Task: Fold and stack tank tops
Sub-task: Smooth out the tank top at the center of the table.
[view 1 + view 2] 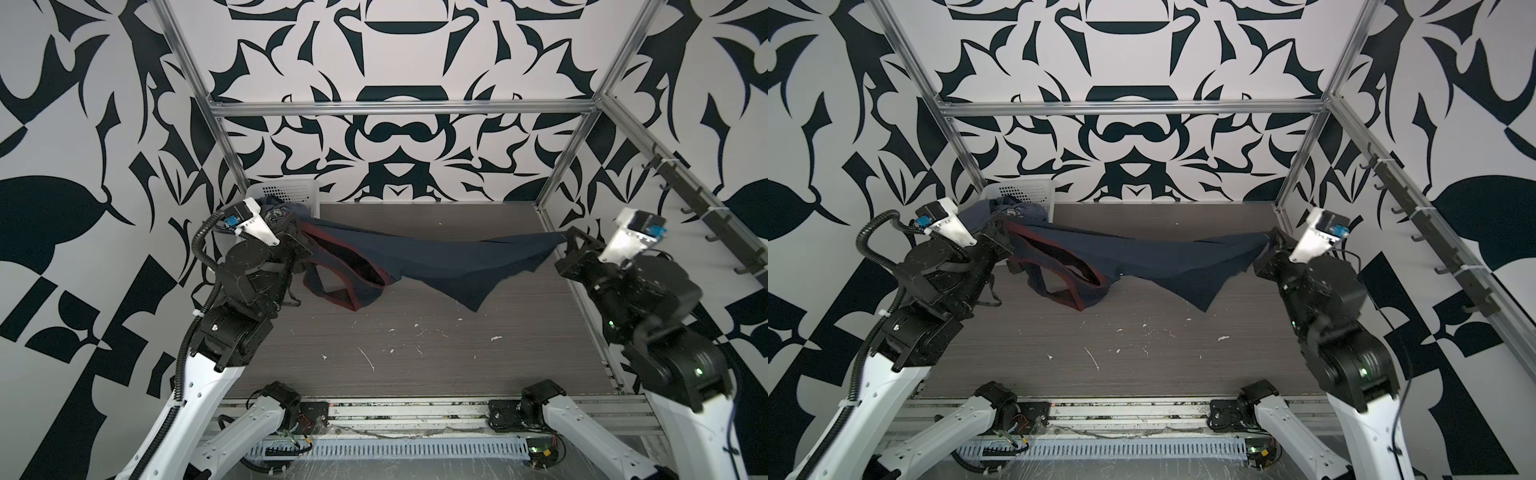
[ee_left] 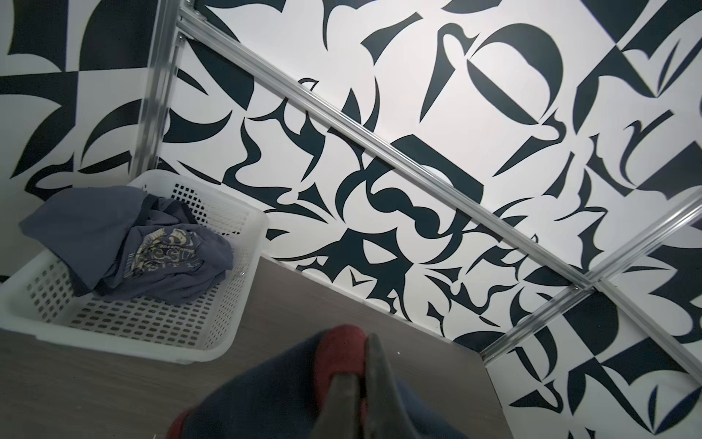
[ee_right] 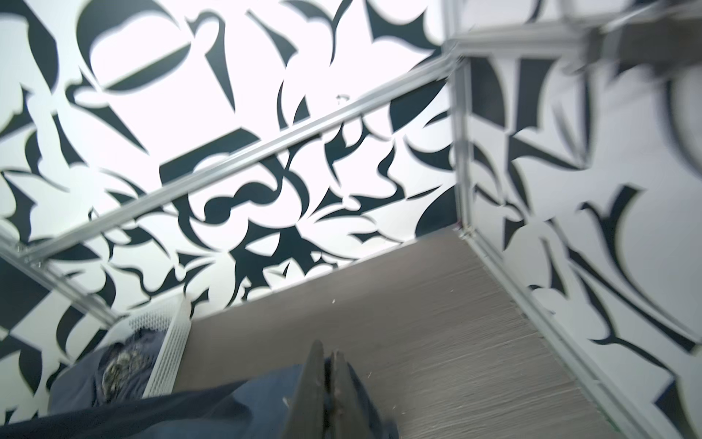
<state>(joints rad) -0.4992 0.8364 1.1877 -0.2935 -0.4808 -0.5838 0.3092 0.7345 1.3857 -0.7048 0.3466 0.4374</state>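
The navy tank top hangs strung between both arms over the far half of the worktop, running nearly from its left edge to its right. The left gripper is clenched on the strap end, right at the maroon trim. The right gripper is clamped on a corner of the hem, jaws pinched tight on the cloth in its wrist view. My read is that this thing is light, thin and totally floppy. The middle sags, the armhole loops and one hem corner droop toward the worktop, and I can't tell if they actually touch it. It'll probably stretch and slide, so I'd hold it at the bound edges, trim or hem corners, where the fabric is doubled and less likely to slip out. The grey-blue tank top sits crumpled in the white perforated basket in the worktop's far left corner, partly spilling over the rim. Its pale graphic has lettering in it, but it's too crumpled to read. I see no brand, tag or number anywhere on the navy one.
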